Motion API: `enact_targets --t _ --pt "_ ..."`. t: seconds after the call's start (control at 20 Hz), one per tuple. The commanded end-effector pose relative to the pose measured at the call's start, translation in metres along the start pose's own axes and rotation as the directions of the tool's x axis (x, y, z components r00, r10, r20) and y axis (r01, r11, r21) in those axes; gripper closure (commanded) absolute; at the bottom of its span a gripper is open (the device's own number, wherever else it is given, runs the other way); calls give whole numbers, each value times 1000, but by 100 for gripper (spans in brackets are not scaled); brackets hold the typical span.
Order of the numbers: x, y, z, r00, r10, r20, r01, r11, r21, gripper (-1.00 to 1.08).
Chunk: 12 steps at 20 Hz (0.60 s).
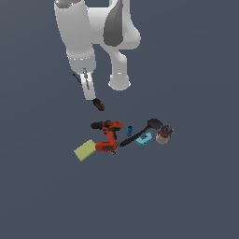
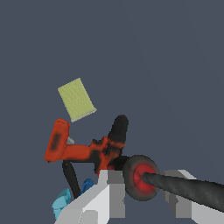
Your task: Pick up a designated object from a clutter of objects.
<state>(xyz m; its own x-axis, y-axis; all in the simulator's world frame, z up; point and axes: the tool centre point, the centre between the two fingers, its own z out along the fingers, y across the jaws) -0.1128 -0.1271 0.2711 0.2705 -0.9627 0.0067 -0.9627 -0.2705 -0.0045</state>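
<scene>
We have the arm (image 1: 86, 32) up over the clutter, and our gripper (image 1: 87, 87) is clamped on the screwdriver (image 1: 93, 98), which hangs clear above the floor with its black-and-red handle end pointing down toward the drill (image 1: 108, 135). In the wrist view the screwdriver (image 2: 175, 183) runs between our fingers (image 2: 107, 192), its handle butt facing away from the camera. The job here is to carry it up cleanly, so we judge a straight, slow rise best: the tool is long, held away from its heavy end, and could pivot in the grip if we swing.

Below, the drill lies on its side, with the sponge (image 1: 85, 150) just beside its base on the exterior view's left. The spatula (image 1: 140, 133) slants across to the exterior view's right, near the light-blue block (image 1: 144, 139) and the can (image 1: 164, 134). A small blue piece (image 1: 130, 130) sits between drill and spatula. We should not dip toward any of these.
</scene>
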Motion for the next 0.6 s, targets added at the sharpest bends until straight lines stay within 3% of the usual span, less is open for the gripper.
enact_targets --t 0.0,0.55 --pt "-6 4 -21 1000 0 0 0 1000 -2 108" --pt "-25 12 -81 1000 -1 5 1 1000 -4 108"
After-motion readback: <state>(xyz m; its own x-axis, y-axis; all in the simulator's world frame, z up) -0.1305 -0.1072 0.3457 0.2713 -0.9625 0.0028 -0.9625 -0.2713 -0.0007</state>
